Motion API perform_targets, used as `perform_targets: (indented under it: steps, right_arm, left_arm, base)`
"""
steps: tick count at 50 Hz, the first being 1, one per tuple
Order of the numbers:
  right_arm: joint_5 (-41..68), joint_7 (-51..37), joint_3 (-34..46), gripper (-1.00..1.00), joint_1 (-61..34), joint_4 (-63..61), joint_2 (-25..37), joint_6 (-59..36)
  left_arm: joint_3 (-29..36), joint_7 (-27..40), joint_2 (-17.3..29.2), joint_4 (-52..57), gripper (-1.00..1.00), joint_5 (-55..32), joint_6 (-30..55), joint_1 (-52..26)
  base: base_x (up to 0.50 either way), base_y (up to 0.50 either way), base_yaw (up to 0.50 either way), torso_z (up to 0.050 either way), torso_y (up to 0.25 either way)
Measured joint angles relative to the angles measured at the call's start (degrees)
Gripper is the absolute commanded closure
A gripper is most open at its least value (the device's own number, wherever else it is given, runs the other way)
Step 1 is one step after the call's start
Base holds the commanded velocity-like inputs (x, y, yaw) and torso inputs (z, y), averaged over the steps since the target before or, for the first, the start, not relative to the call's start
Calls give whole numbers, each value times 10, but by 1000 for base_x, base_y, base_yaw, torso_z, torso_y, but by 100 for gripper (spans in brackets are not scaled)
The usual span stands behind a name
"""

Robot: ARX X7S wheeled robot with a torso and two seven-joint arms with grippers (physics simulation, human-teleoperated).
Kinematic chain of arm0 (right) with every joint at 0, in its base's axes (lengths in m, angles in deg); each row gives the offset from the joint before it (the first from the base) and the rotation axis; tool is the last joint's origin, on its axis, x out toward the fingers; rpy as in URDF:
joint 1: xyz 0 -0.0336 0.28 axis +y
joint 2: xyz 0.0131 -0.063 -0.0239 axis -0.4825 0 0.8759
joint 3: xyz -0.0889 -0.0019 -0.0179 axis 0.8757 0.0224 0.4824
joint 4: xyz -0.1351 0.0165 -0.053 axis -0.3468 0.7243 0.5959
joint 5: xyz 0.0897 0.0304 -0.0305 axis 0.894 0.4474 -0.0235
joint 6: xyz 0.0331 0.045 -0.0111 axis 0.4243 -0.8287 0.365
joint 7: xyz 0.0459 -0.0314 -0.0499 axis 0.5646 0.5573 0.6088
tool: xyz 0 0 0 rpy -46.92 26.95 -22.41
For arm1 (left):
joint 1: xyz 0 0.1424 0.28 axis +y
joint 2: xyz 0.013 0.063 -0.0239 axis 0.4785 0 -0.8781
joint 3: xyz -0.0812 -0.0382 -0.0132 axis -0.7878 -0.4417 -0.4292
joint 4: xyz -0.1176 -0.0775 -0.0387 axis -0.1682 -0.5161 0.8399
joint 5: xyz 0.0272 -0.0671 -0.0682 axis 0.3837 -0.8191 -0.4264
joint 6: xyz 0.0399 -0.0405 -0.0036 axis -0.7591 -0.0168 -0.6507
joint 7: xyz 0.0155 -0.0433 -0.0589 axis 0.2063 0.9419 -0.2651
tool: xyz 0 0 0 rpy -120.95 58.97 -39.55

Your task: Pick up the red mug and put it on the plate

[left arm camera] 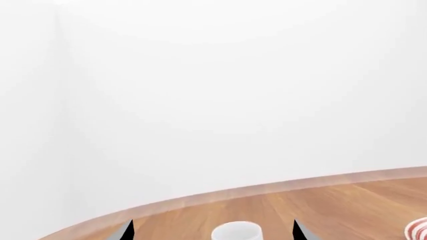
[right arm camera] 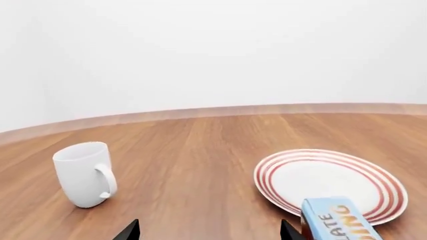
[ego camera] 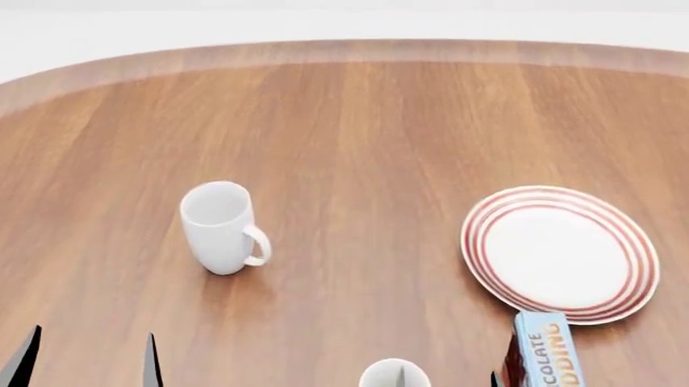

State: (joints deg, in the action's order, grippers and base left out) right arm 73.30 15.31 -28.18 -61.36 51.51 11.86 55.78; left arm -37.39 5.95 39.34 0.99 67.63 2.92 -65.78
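A: Status on the red mug?

B: Can't find it for certain. A pale rim (ego camera: 394, 376) is cut off by the bottom edge of the head view, centre. It could be the mug's white inside, but no red shows, so I can't tell. It doesn't show in the right wrist view.

A: Hands?

B: Left hand (ego camera: 89, 359) is at the lower left of the head view, fingertips spread, nothing between them. Right hand (right arm camera: 208, 231) shows two tips at the bottom edge of its wrist view, also spread and empty.

A: The rest of the bench (ego camera: 356, 113)?

B: The plate (ego camera: 560, 254) is right of centre and bare. A blue pudding box (ego camera: 551, 353) overlaps its lower rim in the head view. The plain white mug (ego camera: 221, 230) stands upright left of centre. It's a decoy.

A: Step?

B: I'd call it pre-grasp: nothing held, reach not begun.

A: Next?

B: Get the mug properly in frame first, probably by tilting the head down. Then bring the open right hand around its body and keep clear of the box.
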Motion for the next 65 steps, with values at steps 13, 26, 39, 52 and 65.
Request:
perform_targets:
  steps: [13,26,39,52,65]
  right_arm:
    - [2,-3,3,-100,0,1,2,2]
    - [5,-4,7,-100,-1,2,5,3]
    - [7,-7,10,-100,-2,2,8,3]
    - [10,-9,13,-100,-1,1,10,7]
    - [13,-10,15,-100,-2,3,12,11]
  left_arm:
    - [3,4,2,0,-100,-1,-1,-1]
    - [6,7,4,-1,-100,-1,-1,-2]
    - [9,10,6,-1,-100,-2,-2,-3]
    - [13,13,8,-1,-100,-2,-2,-3]
    - [16,16,10,-1,-100,-3,-3,-4]
  base:
    - [194,0,0,0,0]
    - [144,0,0,0,0]
    - [13,0,0,0,0]
    - [74,0,0,0,0]
    - [218,0,0,0,0]
